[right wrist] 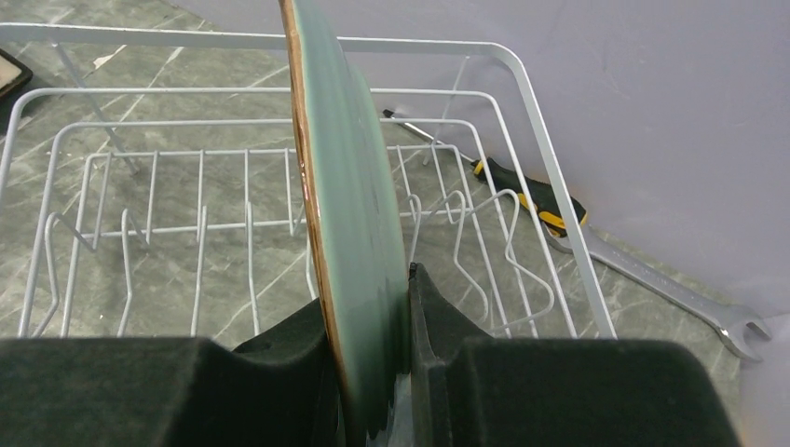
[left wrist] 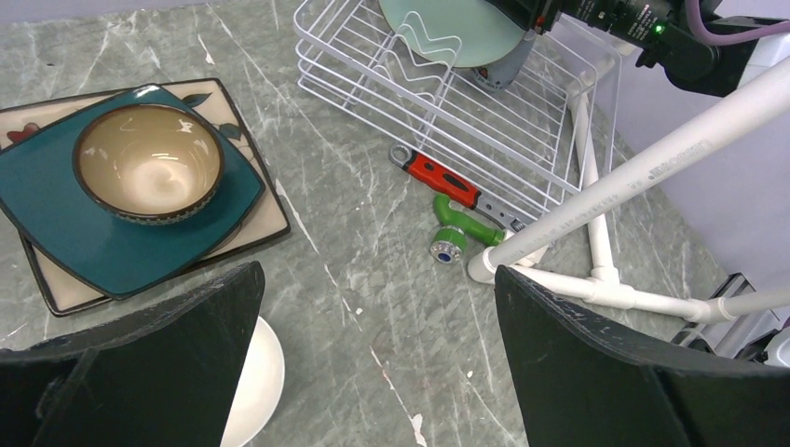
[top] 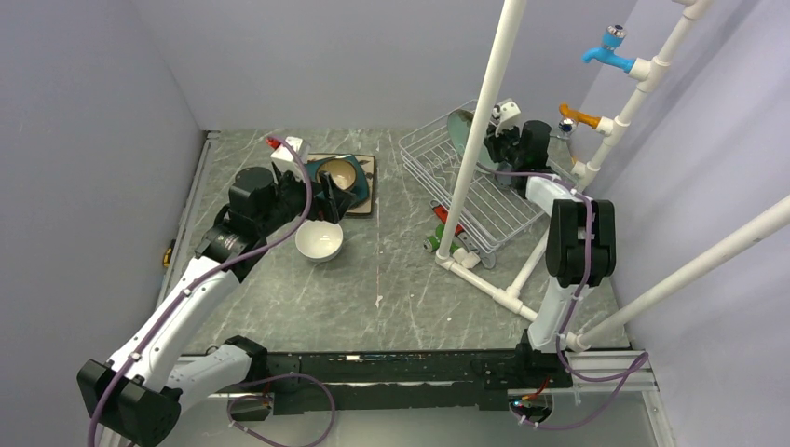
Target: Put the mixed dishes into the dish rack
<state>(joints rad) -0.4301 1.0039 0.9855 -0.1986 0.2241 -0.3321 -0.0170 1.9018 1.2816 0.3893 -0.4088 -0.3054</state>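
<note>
My right gripper [right wrist: 368,372] is shut on the mint-green round plate [right wrist: 349,214], holding it upright on edge over the white wire dish rack [right wrist: 186,168]. From above, the plate [top: 461,128] stands at the rack's [top: 484,200] far end. My left gripper [left wrist: 377,279] is open and empty, hovering over the table just behind the white bowl [left wrist: 256,382]. In the top view this gripper [top: 328,200] sits between the white bowl [top: 319,240] and the stack. The brown glazed bowl [left wrist: 149,163] rests on the teal square plate [left wrist: 56,223], which lies on the cream flowered plate [left wrist: 265,219].
A white pipe frame [top: 480,121] rises in front of the rack, its foot [left wrist: 596,270] on the table. A red tool [left wrist: 438,177] and a green fitting [left wrist: 461,233] lie beside the rack. A screwdriver [right wrist: 531,196] and a spanner [right wrist: 671,293] lie behind it. Blue [top: 606,51] and orange [top: 582,116] taps stick out at right.
</note>
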